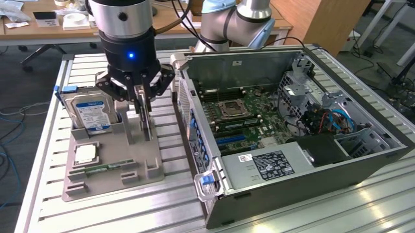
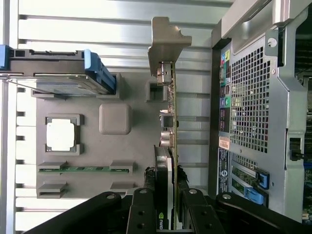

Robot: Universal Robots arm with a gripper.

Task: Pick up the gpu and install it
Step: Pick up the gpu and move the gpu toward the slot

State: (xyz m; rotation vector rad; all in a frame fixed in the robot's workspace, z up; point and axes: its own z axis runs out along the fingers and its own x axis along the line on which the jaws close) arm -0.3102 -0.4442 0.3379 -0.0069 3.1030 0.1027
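**Reference.** The computer case (image 1: pixel 298 191) lies on its side on the slatted aluminium worktop (image 1: pixel 311 213). Its side panel is off and the motherboard (image 1: pixel 256 104) is exposed. All positions below are given relative to this case.

**Fixture.** A grey fixture tray (image 1: pixel 110 182) rests on the worktop just beside the case's perforated rear panel (image 2: pixel 248 97). A narrow strip of bare worktop separates the two.

**Task part.** The gpu (image 2: pixel 170 122) stands on edge on the tray, in the row nearest the case. Its long side runs parallel to the rear panel. Its metal end bracket (image 2: pixel 165 44) is at the end of the card away from the jaws. A small green logo shows on the black face of the card between the jaws.

**Arm.** The arm (image 1: pixel 126 29) hangs vertically over the row nearest the case. The jaws are at a narrow setting, with one on each face of the gpu, clamped on the upper part of the card. It cannot be determined whether the card's lower edge is seated in the tray or raised off it.

**Other parts on the tray.**
- The blue-labelled hard drive (image 1: pixel 91 111) stands upright in blue rails, on the side of the tray farthest from the case.
- The processor (image 1: pixel 85 154) lies flat in a square recess, also on the far side.
- The green memory stick (image 1: pixel 104 168) lies in a low slot, farther from the case than the gpu.
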